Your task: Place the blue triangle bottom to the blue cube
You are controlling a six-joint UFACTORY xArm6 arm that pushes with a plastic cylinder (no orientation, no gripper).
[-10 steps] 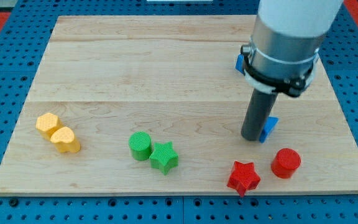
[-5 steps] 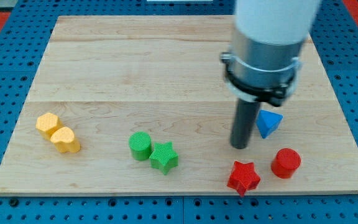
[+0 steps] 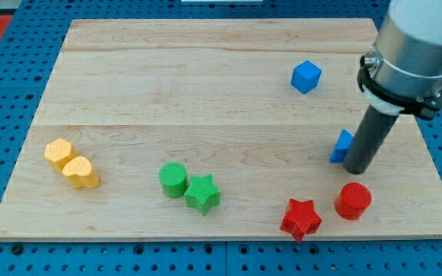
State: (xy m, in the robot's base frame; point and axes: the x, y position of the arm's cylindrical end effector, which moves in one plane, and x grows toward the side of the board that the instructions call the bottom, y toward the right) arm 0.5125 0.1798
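Observation:
The blue cube (image 3: 306, 76) sits on the wooden board (image 3: 206, 84) at the upper right. The blue triangle (image 3: 341, 146) lies below it and a little to the view's right, partly hidden behind my rod. My tip (image 3: 355, 169) rests on the board, touching the triangle's right side. Only the triangle's left part shows.
A red cylinder (image 3: 353, 200) and a red star (image 3: 300, 218) lie just below my tip. A green cylinder (image 3: 173, 180) and green star (image 3: 202, 192) sit at the bottom middle. Two yellow blocks (image 3: 70, 163) lie at the left.
My rod has swung from the triangle's left side to its right side. The blue cube, hidden before by the arm, now shows. The triangle has shifted slightly to the right.

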